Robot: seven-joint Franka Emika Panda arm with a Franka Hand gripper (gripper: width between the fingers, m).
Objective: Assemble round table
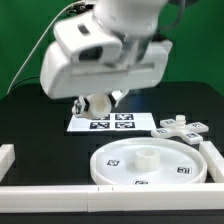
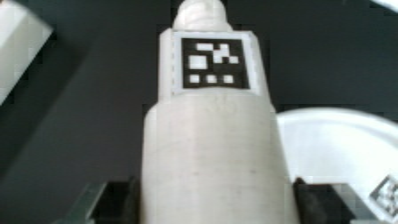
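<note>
End effector: the end effector (image 2: 210,203) is closed on the leg (image 2: 214,140). In the wrist view one dark finger (image 2: 111,205) lies against each side of the leg.
Leg: held clear of the table (image 1: 40,138), over bare table and close beside the round disc (image 1: 112,170). Its tag (image 2: 215,62) faces the wrist camera. In the exterior view the leg shows below the gripper, nearly end-on, so it is tilted toward the camera and does not hang upright.
Round disc: lies flat on the table with its rim up, just behind the front border wall (image 1: 90,195). The raised hub (image 1: 147,155) at its centre is uncovered.
Foot piece: the foot piece (image 1: 180,127) lies on the table to the exterior view's right of the marker board, near the disc but apart from it.
Step in hand: as I judge it, carrying the leg to the hub.
Doing it well: travel high enough to clear the rim. Bring the leg's axis straight over the hub before lowering, square it to the disc, then descend slowly and let go only once the leg is seated.
Watch for: smooth plastic may slip or turn in the grip. A tilted leg could catch the hub's edge and push the disc sideways.
</note>
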